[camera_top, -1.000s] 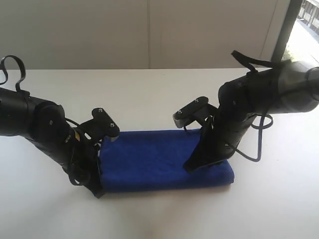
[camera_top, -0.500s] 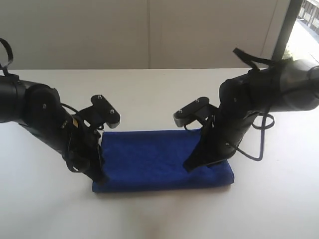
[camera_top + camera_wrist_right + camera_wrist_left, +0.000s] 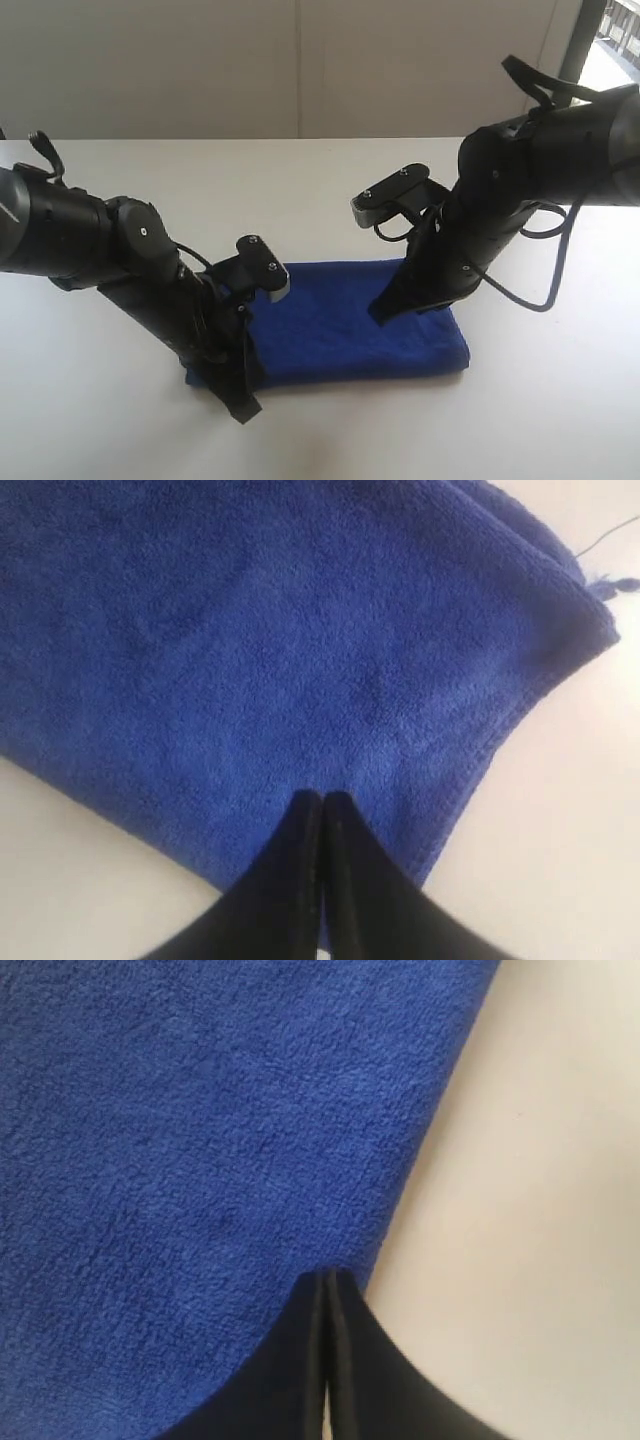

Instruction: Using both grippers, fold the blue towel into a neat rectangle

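Pressed together and empty: left pincer (image 3: 243, 405) at the rim of the blue towel (image 3: 350, 325), right pincer (image 3: 381, 312) tip-down on its pile. Flat on the table (image 3: 320, 180) beneath both. Probably soft, light, limp; best pinched at corners.

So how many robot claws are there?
2. The left gripper is at the near left corner of the blue towel. The right gripper points down over the towel's right half. Both are shut. None seems hidden.
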### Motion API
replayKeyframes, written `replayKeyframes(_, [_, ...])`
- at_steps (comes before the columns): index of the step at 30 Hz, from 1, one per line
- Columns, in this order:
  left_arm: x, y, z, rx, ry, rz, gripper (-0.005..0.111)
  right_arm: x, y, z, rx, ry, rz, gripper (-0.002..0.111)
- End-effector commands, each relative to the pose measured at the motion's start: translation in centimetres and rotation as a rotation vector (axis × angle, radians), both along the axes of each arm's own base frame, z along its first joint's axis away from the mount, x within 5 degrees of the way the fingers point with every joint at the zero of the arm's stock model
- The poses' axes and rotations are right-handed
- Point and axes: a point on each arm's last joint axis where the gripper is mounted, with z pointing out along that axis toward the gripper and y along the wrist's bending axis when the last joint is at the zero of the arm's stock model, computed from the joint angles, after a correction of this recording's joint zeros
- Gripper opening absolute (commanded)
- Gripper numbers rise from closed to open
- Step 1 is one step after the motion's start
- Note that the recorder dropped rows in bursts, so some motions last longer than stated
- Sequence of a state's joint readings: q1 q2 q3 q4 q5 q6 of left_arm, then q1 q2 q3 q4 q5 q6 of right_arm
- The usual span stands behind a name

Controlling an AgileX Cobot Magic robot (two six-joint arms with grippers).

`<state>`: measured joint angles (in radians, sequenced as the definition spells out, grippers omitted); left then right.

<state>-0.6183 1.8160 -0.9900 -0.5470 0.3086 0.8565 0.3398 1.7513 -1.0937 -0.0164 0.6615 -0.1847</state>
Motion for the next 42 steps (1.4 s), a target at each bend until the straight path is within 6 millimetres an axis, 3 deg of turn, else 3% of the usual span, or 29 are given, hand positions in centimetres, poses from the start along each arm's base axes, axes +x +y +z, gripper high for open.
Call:
replayKeyframes(1, [0.1, 0.3, -0.2, 0.008, 0.009, -0.003, 0.0, -0.3, -0.3, 0.1, -0.008, 0.026, -0.011, 0.0])
replayKeyframes(7, [0.6, 1.6, 0.5, -0.002, 0.039, 0.031, 0.0, -0.7, -0.5, 2.0, 0.01, -0.018, -0.017, 0.0])
replayKeyframes(10, [0.0, 1.8, 4.6, -0.085, -0.051, 0.041, 0.0, -1.3, -0.8, 4.5, 0.031, -0.098, -0.034, 0.0])
replayKeyframes(12, [-1.4, 2.5, 8.8, -0.154, -0.128, 0.022, 0.0, -2.2, -1.5, 7.1, 0.032, -0.187, -0.077, 0.0])
replayKeyframes(15, [-5.2, 4.9, 15.4, -0.27, -0.261, 0.05, 0.0, -5.9, -3.4, 11.7, 0.063, -0.379, -0.123, 0.0])
replayKeyframes(18, [-9.1, 8.0, 18.9, -0.324, -0.377, 0.136, 0.0, -10.0, -4.8, 13.6, 0.12, -0.483, -0.151, 0.0])
replayKeyframes(19, [-11.3, 10.0, 19.7, -0.343, -0.426, 0.207, 0.0, -12.5, -5.7, 14.0, 0.15, -0.522, -0.177, 0.0])
replayKeyframes(21, [-13.9, 12.5, 20.2, -0.353, -0.509, 0.284, 0.0, -15.2, -6.6, 13.7, 0.187, -0.565, -0.197, 0.0])
replayKeyframes(25, [-19.0, 16.7, 19.0, -0.479, -0.601, 0.457, 0.0, -19.9, -8.1, 11.4, 0.327, -0.677, -0.259, 0.0])
replayKeyframes(28, [-21.0, 18.0, 16.5, -0.557, -0.606, 0.501, 0.0, -21.7, -8.4, 9.3, 0.437, -0.747, -0.289, 0.0])
replayKeyframes(32, [-21.4, 18.3, 11.4, -0.532, -0.564, 0.513, 0.0, -22.3, -8.4, 5.7, 0.5, -0.743, -0.302, 0.0])
replayKeyframes(36, [-20.5, 17.7, 7.6, -0.674, -0.471, 0.656, 0.0, -22.7, -8.3, 1.9, 0.567, -0.678, -0.363, 0.0])
replayKeyframes(42, [-20.2, 17.7, 2.6, -0.669, -0.43, 0.705, 0.0, -23.4, -8.3, -0.9, 0.55, -0.655, -0.337, 0.0])
